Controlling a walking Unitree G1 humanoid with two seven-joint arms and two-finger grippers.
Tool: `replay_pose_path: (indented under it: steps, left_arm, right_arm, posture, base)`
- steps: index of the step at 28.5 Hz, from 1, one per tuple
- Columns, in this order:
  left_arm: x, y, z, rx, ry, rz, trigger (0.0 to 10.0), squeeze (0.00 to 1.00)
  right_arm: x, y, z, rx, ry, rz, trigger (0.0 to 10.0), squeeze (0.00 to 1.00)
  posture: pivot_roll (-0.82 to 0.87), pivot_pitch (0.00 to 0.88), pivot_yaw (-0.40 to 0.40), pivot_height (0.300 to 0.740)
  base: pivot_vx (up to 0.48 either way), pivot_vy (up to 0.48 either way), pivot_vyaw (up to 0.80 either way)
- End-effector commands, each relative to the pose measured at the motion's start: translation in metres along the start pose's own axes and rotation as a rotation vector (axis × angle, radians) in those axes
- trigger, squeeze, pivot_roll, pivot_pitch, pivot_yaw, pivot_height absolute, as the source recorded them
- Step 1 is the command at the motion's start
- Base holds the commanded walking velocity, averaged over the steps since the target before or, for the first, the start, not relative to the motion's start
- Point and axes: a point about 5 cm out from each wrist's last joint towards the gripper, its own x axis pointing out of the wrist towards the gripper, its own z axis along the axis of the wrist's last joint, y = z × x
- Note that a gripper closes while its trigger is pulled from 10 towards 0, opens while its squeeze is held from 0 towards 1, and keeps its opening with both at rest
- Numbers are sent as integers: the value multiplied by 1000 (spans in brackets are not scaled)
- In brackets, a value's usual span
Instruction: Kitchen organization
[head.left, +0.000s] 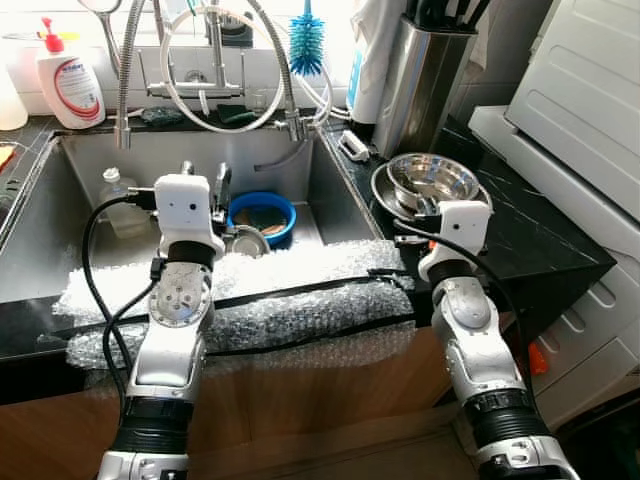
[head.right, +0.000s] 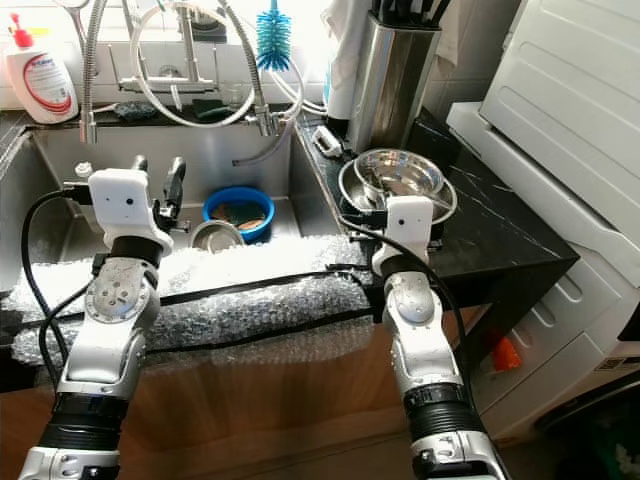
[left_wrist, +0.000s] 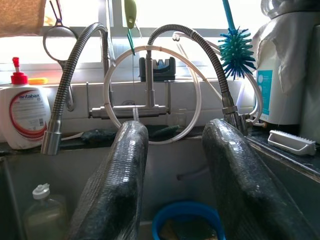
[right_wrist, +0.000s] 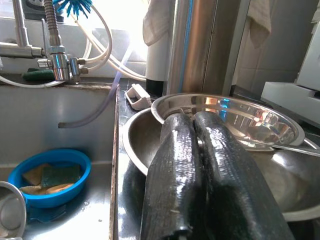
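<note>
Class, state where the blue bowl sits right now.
The blue bowl sits in the sink, beside a small metal cup, just ahead of the left gripper.

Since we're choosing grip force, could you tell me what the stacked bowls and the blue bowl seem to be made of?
Stacked bowls: likely polished stainless steel, given mirror-like reflections. Blue bowl in the sink: probably plastic, being uniformly coloured and dull.

We see a black counter (head.left: 545, 235) | steel bowls (head.left: 432, 183) stacked on it, beside the sink (head.left: 60, 215) | white brush (head.left: 352, 146) and tall steel canister (head.left: 425, 85) behind | bubble wrap (head.left: 290, 300) draped over the sink's front edge
</note>
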Motion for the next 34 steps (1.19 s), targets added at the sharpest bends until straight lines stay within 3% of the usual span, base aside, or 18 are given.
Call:
replay_pose_path:
  steps: [1, 7, 8, 9, 10, 11, 18, 23, 26, 27, 28, 30, 31, 32, 34]
  left_arm:
    - [5, -4, 6, -4, -24, -14, 10000, 0]
    - [5, -5, 7, -7, -28, -16, 10000, 0]
    - [5, -5, 7, -7, -29, -17, 10000, 0]
    - [5, -5, 7, -7, -30, -17, 10000, 0]
    - [5, -5, 7, -8, -31, -16, 10000, 0]
    - [5, -5, 7, -8, -32, -16, 10000, 0]
    - [5, -4, 9, -10, -39, -11, 10000, 0]
    - [6, -2, 11, -19, -47, -5, 10000, 0]
    - [7, 0, 13, -78, -46, 6, 10000, 0]
    - [8, 2, 14, -130, -39, 14, 10000, 0]
    - [8, 2, 14, -130, -39, 14, 10000, 0]
    - [9, 4, 13, -303, -12, 33, 10000, 0]
    - [9, 4, 13, -303, -12, 33, 10000, 0]
    - [9, 5, 9, -444, 20, 39, 10000, 0]
    - [8, 4, 9, -556, 31, 31, 10000, 0]
  right_arm:
    - [4, -1, 8, 2, -35, -3, 0, 0]
    - [5, 0, 14, 8, -72, -3, 0, 0]
    - [5, 0, 17, 14, -95, -1, 902, 0]
    - [5, 0, 18, 13, -101, 0, 5137, 0]
    - [4, 1, 20, 15, -114, 1, 5137, 0]
    - [4, 1, 22, 18, -127, -2, 10000, 0]
    - [5, 1, 41, 50, -235, 1, 10000, 0]
    - [5, 5, 54, 182, -295, 33, 10000, 0]
    - [5, 9, 62, 275, -322, 67, 10000, 0]
    - [4, 12, 64, 362, -320, 89, 10000, 0]
    - [4, 12, 64, 362, -320, 89, 10000, 0]
    - [4, 16, 65, 567, -301, 156, 10000, 0]
    - [4, 16, 65, 567, -301, 156, 10000, 0]
    - [2, 18, 63, 698, -281, 199, 10000, 0]
    - [-1, 19, 62, 808, -266, 239, 10000, 0]
  posture:
    - [19, 0, -99, 740]
    - [16, 0, -99, 740]
    - [16, 0, -100, 740]
    - [16, 0, -100, 740]
    - [18, 0, -101, 740]
    - [17, 0, -101, 740]
    - [17, 0, -102, 740]
    - [19, 0, -101, 740]
    - [17, 0, -101, 740]
    - [17, 0, -100, 740]
    - [17, 0, -100, 740]
    - [19, 0, -100, 740]
    - [19, 0, -100, 740]
    - [16, 0, -99, 740]
    - [19, 0, -99, 740]
  base:
    - [0, 0, 0]
    - [0, 0, 0]
    - [0, 0, 0]
    - [0, 0, 0]
    - [0, 0, 0]
    - [0, 0, 0]
    - [0, 0, 0]
    - [0, 0, 0]
    - [0, 0, 0]
    - [0, 0, 0]
    - [0, 0, 0]
    - [0, 0, 0]
    - [0, 0, 0]
    - [0, 0, 0]
    - [0, 0, 0]
